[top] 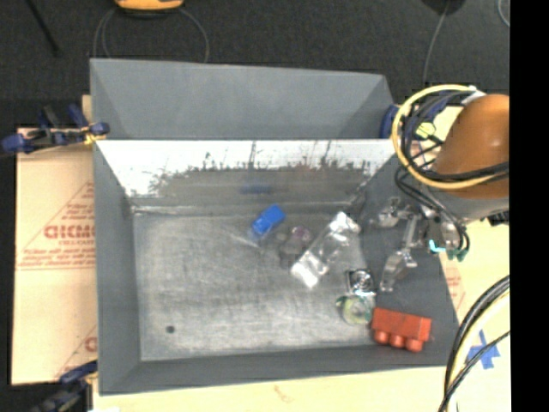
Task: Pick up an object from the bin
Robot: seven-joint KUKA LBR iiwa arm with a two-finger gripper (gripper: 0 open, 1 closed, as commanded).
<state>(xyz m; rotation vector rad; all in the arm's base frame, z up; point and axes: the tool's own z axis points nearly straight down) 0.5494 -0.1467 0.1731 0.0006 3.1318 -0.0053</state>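
Your gripper hangs over the bin's right side, near the red block in the bottom-right corner, and you can't tell how its jaws stand.

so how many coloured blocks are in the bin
2. A blue block lies near the far wall, left of a clear wrapper; a red block sits in the view's lower right corner. The wrapper may hide more.

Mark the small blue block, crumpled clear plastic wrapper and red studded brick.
small blue block (268, 221): camera view, top face.
crumpled clear plastic wrapper (322, 249): camera view, middle.
red studded brick (400, 324): camera view, top face.
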